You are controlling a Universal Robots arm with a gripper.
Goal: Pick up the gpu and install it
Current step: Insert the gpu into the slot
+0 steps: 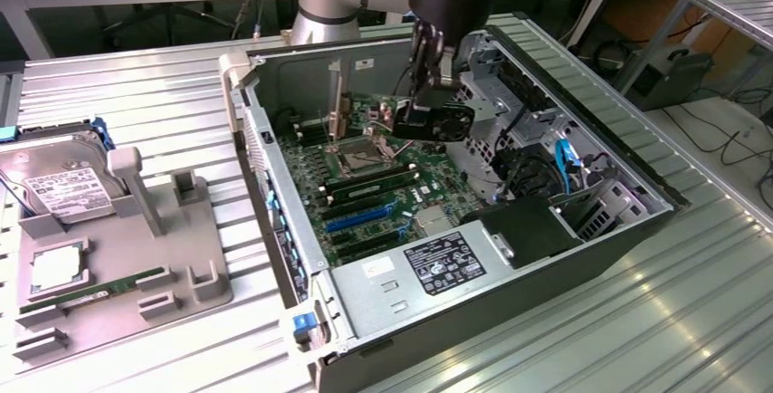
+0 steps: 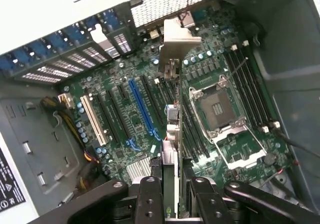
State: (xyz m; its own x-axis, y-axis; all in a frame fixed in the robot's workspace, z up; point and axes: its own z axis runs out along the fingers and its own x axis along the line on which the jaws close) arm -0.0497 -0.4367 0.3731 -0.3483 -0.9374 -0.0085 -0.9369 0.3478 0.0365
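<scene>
My gripper [image 1: 423, 121] hangs inside the open computer case [image 1: 604, 230], above the motherboard [image 1: 386, 194]. It is shut on the gpu [image 1: 350, 112], a thin dark card held on edge. The card's silver bracket [image 1: 336, 92] points toward the case's rear wall. In the wrist view the gpu [image 2: 171, 124] runs edge-on away from my gripper [image 2: 172, 201], gripped between the two black fingers [image 2: 150, 194], and ends at the bracket [image 2: 176, 36]. The card hovers over the board between the long blue slot [image 2: 142, 109] and the open CPU socket [image 2: 217, 109], apart from the board.
The case walls, the drive cage [image 1: 508, 130] and the power supply [image 1: 441, 262] close in around the board. A grey fixture [image 1: 181, 257] on the exterior view's left holds a hard drive [image 1: 61, 189], a green memory stick [image 1: 97, 286] and a processor [image 1: 54, 269].
</scene>
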